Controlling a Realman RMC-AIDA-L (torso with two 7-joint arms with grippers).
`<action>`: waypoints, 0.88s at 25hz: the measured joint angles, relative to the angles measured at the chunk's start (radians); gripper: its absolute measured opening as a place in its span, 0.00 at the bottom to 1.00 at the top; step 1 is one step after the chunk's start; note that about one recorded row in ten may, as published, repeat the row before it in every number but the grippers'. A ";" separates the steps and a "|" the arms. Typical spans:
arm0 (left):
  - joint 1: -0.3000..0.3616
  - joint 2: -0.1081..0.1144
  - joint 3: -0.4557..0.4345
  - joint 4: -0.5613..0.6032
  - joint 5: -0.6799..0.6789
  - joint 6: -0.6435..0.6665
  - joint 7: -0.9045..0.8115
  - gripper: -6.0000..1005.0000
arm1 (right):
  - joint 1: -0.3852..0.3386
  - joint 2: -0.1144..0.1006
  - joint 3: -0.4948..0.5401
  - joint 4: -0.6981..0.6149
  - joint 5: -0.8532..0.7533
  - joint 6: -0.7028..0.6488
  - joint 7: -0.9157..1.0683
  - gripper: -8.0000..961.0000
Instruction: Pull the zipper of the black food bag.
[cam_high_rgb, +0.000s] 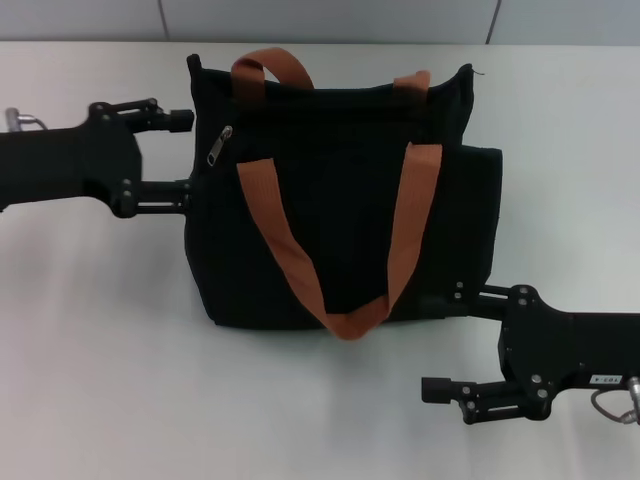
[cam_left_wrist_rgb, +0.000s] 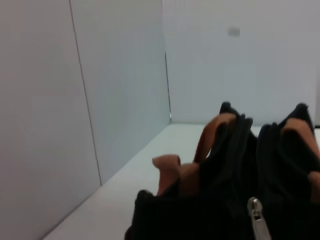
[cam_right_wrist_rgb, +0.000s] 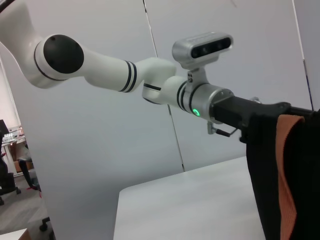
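from the head view, the black food bag (cam_high_rgb: 340, 210) stands upright on the white table (cam_high_rgb: 100, 380), its orange-brown straps (cam_high_rgb: 400, 240) draped over it. the zipper (cam_high_rgb: 219, 146) is a small silver tab near the bag's upper left corner, hanging at a slant. the left gripper (cam_high_rgb: 185, 158) is at the bag's left edge with its jaws spread wide, one finger up near the top corner and the other lower against the side; the tab sits just beside and between them, not yet pinched. the right gripper (cam_high_rgb: 440, 345) is at the bag's lower right corner, also open, one finger touching or just beside the fabric, the other well clear below it.

the left wrist view shows the bag's dark folds close up, the straps (cam_left_wrist_rgb: 210, 145) rising behind, and the silver tab (cam_left_wrist_rgb: 257, 215) low in the picture, very near the camera.

the right wrist view shows the bag's edge (cam_right_wrist_rgb: 265, 180) with a strap (cam_right_wrist_rgb: 290, 170), and the left arm (cam_right_wrist_rgb: 150, 85) reaching across to it.

to do this well, i judge the left fingers should close squarely on the tab itself, not the cloth, then pull along the zip line while the right gripper steadies the bag so it does not slide.
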 joint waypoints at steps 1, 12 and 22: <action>-0.011 -0.006 0.002 0.001 0.015 -0.021 0.001 0.81 | 0.000 0.000 0.001 0.000 0.000 0.000 0.000 0.87; -0.024 -0.013 0.010 0.014 0.024 -0.052 0.037 0.79 | 0.003 0.000 0.012 0.000 0.002 0.001 0.002 0.87; -0.019 -0.012 0.010 0.024 0.024 -0.044 0.043 0.53 | 0.005 0.000 0.015 0.000 0.002 0.001 0.002 0.87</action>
